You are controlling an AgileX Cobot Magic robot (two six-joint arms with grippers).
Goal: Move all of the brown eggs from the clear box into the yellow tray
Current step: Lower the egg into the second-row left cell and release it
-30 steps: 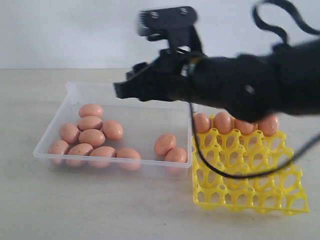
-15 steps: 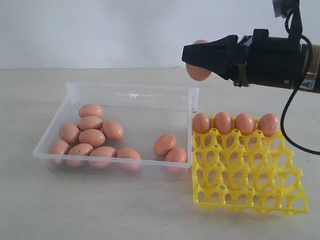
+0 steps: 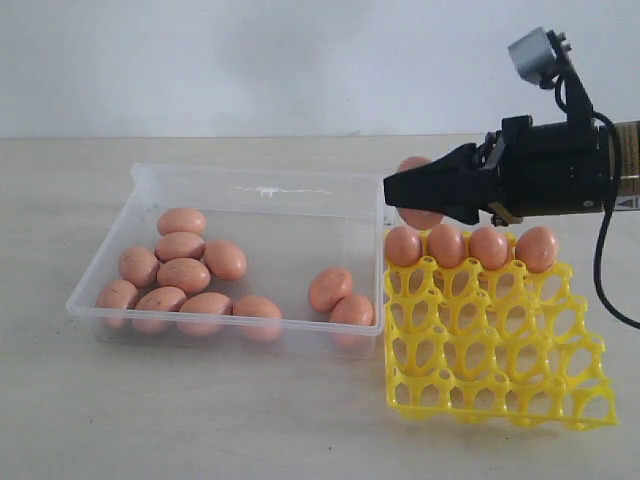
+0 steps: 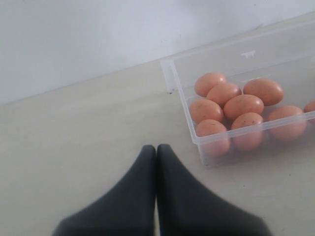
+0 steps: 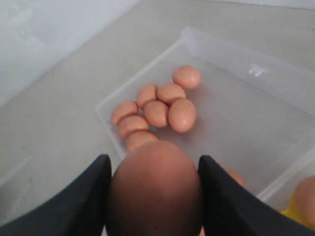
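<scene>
pinching one brown egg (image 5: 155, 191) in the right jaws, black fingers (image 5: 83, 196) on both flanks of the shell, spread about as wide as the egg. holding it in the air, touching nothing else. reaching in from the right of the exterior view, roughly level, with the egg half hidden behind the jaws. sitting, in that view, just above the far left corner of the yellow tray (image 3: 500, 413), near the far right corner of the clear box (image 3: 285, 240); cannot tell the exact depth.

showing left jaws pressed flat together in the left wrist view, nothing between them, above bare table (image 4: 74, 147) near one corner of the box. not seen in the exterior view.

counting eleven brown eggs in the box: nine bunched (image 3: 184, 275) at the left end, lying on their sides and touching one another, plus two (image 3: 330, 288) touching each other near the front right corner.

counting four eggs (image 3: 446, 245) in the tray, filling only the far row, one per cup, standing upright.

box left, tray right, side by side on the table; touching or just apart, cannot tell which.
</scene>
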